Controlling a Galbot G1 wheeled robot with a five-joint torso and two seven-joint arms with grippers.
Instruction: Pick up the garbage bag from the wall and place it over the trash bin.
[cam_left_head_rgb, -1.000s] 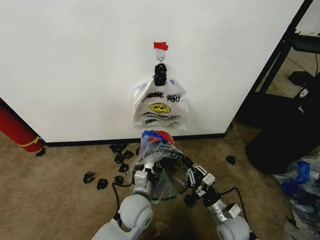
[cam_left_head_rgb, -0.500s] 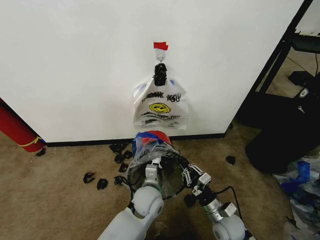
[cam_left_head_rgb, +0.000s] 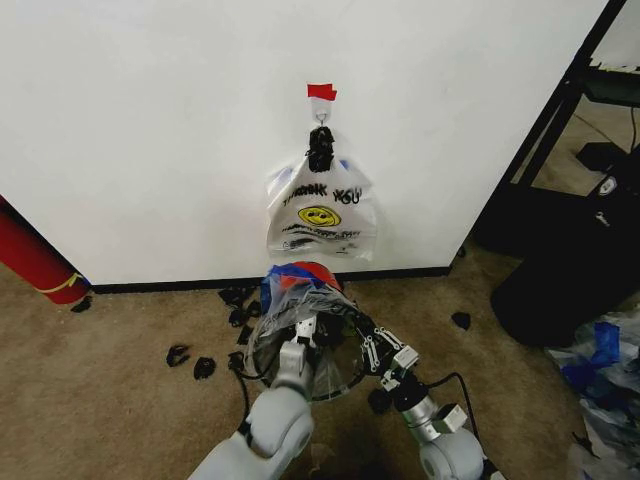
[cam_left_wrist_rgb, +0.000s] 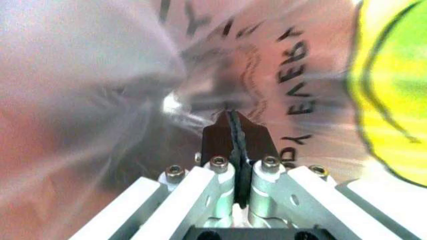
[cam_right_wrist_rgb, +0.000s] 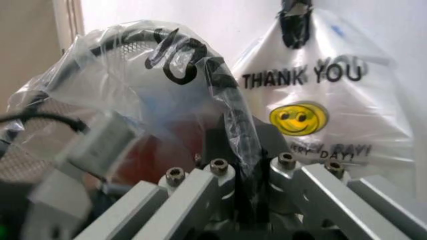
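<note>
The see-through garbage bag (cam_left_head_rgb: 287, 300) with blue patches is stretched around the small black trash bin (cam_left_head_rgb: 335, 372), whose red part (cam_left_head_rgb: 312, 272) shows through the film near the wall (cam_left_head_rgb: 150, 120). My left gripper (cam_left_head_rgb: 300, 332) is shut on the bag's film at the middle of the bin's far side, and its closed fingers (cam_left_wrist_rgb: 233, 120) are surrounded by plastic. My right gripper (cam_left_head_rgb: 368, 346) is shut on the film at the bin's right side, with a crinkled fold (cam_right_wrist_rgb: 238, 131) pinched in it. The bin's mesh rim (cam_right_wrist_rgb: 123, 46) shows through the garbage bag (cam_right_wrist_rgb: 100, 85).
A see-through whitish "THANK YOU" smiley bag (cam_left_head_rgb: 320, 215) hangs from a hook under red tape (cam_left_head_rgb: 321, 92), just above the bin. Black scraps (cam_left_head_rgb: 200, 365) lie on the carpet. A red cylinder (cam_left_head_rgb: 35, 262) stands left; a black bulk (cam_left_head_rgb: 570, 275) and loose plastic (cam_left_head_rgb: 605, 390) lie right.
My left gripper has moved a little toward the wall with the film, and the bag has spread wider over the bin's left side. The right gripper has barely shifted.
</note>
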